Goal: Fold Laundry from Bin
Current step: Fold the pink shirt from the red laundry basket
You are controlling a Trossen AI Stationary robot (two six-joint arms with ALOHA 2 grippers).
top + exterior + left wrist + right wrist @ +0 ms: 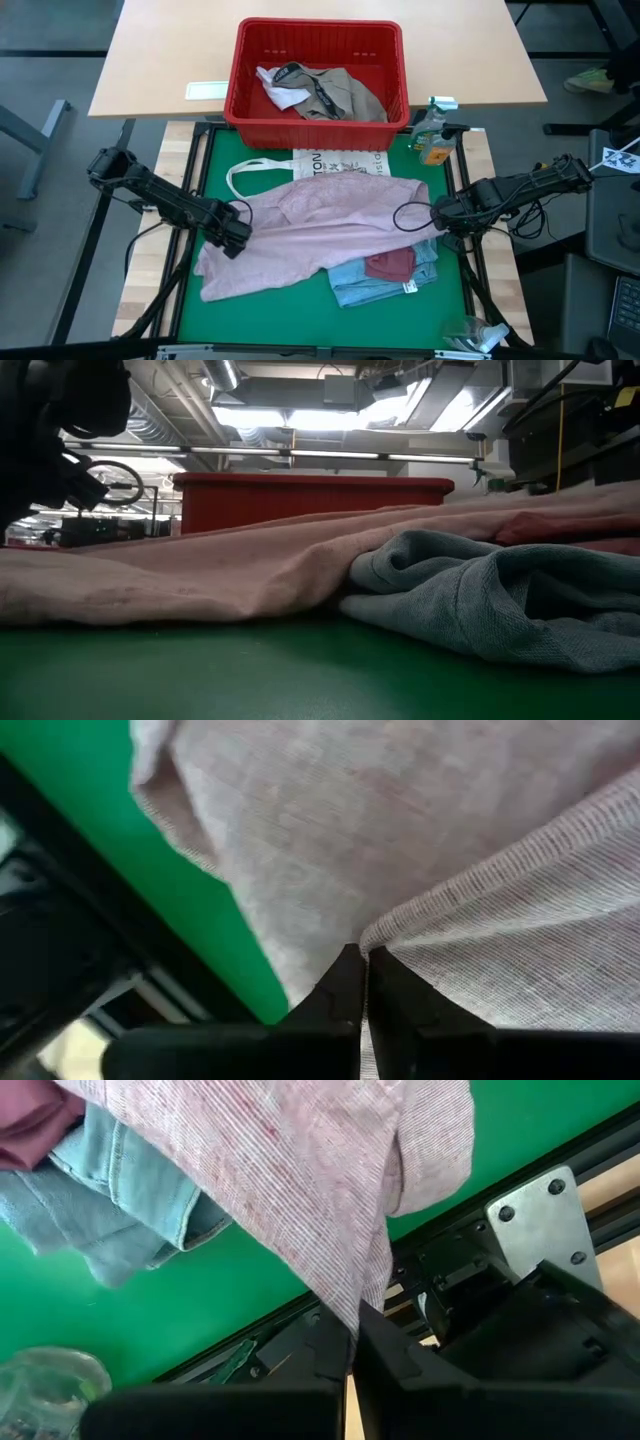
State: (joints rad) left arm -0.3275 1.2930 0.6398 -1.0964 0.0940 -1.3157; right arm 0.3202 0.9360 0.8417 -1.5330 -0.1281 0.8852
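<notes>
Both the left gripper [238, 232] and right gripper [437, 213] pinch the unfolded pale pink garment [320, 235] spread over the near table, while more laundry [330, 92] waits in the far bin [316, 30].

Quick count: one red bin [320, 75] is sitting at the back, holding two garments, one khaki-grey [350, 95] and one white [278, 88]. Three garments are lying on the green tabletop [290, 315]: one pale pink [310, 235], one light blue [385, 285], one maroon [392, 264]. One white tote bag [335, 163] is peeking out. Two arms are showing, each with one tool: left [240, 235], right [436, 214].
</notes>
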